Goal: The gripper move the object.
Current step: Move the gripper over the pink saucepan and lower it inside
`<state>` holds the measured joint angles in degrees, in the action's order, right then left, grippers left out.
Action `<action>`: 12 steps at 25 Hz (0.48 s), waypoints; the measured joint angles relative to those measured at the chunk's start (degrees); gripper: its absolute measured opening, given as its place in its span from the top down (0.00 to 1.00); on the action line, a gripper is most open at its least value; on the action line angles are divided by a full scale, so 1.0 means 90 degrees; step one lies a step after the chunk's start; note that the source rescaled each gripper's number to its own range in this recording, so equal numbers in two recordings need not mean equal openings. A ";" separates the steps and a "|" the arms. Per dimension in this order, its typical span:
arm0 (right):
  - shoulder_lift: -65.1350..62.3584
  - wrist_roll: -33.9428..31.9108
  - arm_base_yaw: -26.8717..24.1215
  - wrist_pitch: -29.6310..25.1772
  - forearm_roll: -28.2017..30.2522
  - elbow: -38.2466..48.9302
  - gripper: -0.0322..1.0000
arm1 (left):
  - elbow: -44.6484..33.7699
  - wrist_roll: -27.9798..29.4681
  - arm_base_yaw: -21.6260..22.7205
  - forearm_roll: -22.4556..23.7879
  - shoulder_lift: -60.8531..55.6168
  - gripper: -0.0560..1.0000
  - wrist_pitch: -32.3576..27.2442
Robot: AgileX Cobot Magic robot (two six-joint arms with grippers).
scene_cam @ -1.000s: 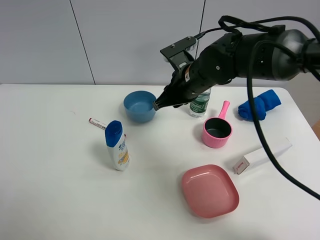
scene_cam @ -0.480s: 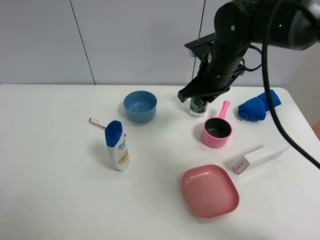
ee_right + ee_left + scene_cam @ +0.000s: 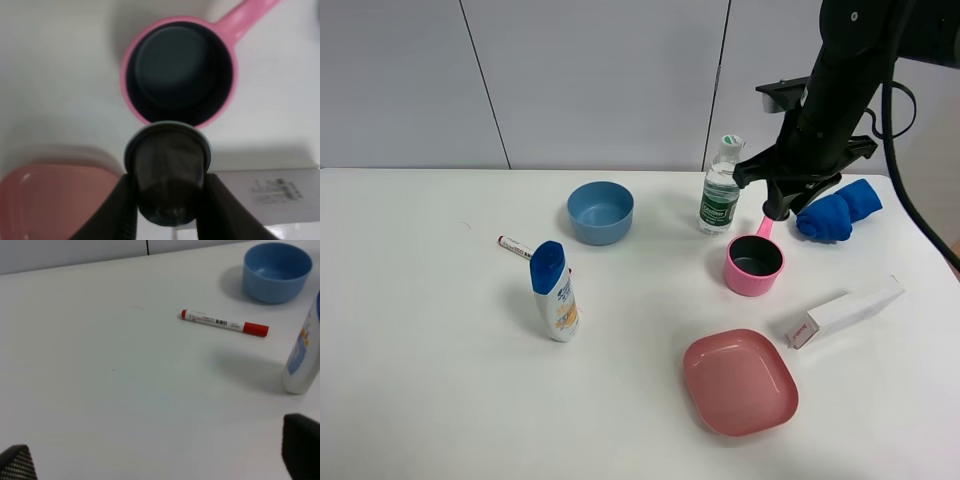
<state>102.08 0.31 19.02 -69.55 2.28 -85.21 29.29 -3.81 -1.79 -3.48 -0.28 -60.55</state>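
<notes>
The right gripper (image 3: pixel 167 199) hung clamped on the grey capsule (image 3: pixel 169 165) above the pink saucepan (image 3: pixel 128 75), while the left gripper (image 3: pixel 160 456) sat with jaws spread wide over the table (image 3: pixel 100 390).

Dark grey-black glossy right arm (image 3: pixel 842 80), rounded tube segs. Thick black cable (image 3: pixel 893 150) trails off it. Black boxy wrist bracket (image 3: pixel 788 92) w/ a pale end face. Matte black right gripper (image 3: pixel 170 212), smooth fingers (image 3: pixel 125 210). Black left gripper (image 3: pixel 160 455); one fingertip pad (image 3: pixel 17 465) has fine ribbed texture.
</notes>
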 joint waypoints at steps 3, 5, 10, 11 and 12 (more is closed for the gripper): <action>0.0000 0.0000 -0.0028 -0.0004 0.0159 0.0000 0.97 | 0.0000 0.0000 0.0000 0.0000 0.0000 0.00 0.0000; 0.0036 0.0000 -0.0028 -0.0010 0.0229 0.0000 0.97 | 0.0000 0.0000 0.0000 0.0000 0.0000 0.00 0.0000; 0.0241 0.0000 -0.0032 -0.0017 0.0335 0.0192 0.97 | 0.0000 0.0000 0.0000 0.0000 0.0000 0.00 0.0000; 0.0292 0.0000 -0.0032 -0.0011 0.0340 0.0241 0.97 | 0.0000 0.0000 0.0000 0.0000 0.0000 0.00 0.0000; 0.0317 0.0000 -0.0032 0.0030 0.0340 0.0292 0.97 | 0.0000 0.0000 0.0000 0.0000 0.0000 0.00 0.0000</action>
<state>104.93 0.31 18.73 -69.28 5.34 -82.59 29.29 -3.81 -1.79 -3.48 -0.28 -60.55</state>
